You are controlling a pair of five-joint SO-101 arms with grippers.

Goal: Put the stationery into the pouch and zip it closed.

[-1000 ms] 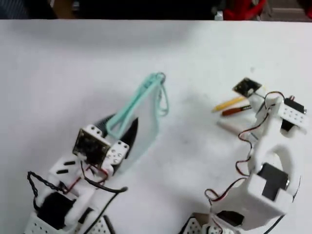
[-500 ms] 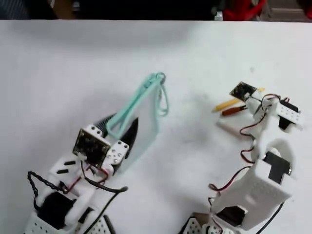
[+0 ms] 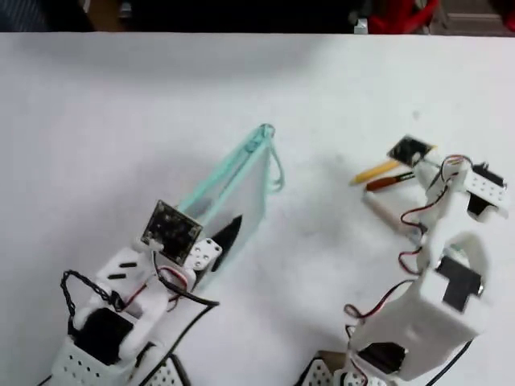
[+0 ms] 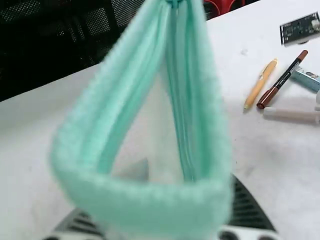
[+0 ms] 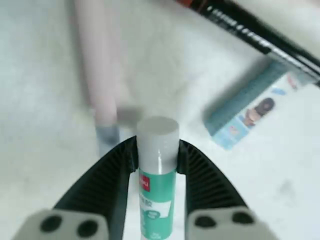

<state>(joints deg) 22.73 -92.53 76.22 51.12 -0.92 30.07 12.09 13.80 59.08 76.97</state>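
The mint-rimmed translucent pouch (image 3: 241,186) stands on edge left of centre, its mouth (image 4: 150,150) held wide. My left gripper (image 3: 228,232) is shut on the pouch's near end, its dark fingers (image 4: 250,200) showing under the rim. At the right, my right gripper (image 5: 158,150) is shut on a green-and-white glue stick (image 5: 158,170) with a grey cap, just above the table. Beside it lie a yellow pen (image 3: 376,170), a brown pen (image 3: 389,182), a pale pink pen (image 3: 390,213) and a small teal box (image 5: 255,107).
The right arm's wrist (image 3: 455,181) hangs over the stationery cluster at the right. Bare white table lies between the pouch and the pens. The far table edge (image 3: 257,34) meets a dark background.
The left arm has shifted right and forward, swinging the pouch's near end with it. The right wrist drifted left, then back to the right, uncovering more of the pink pen.
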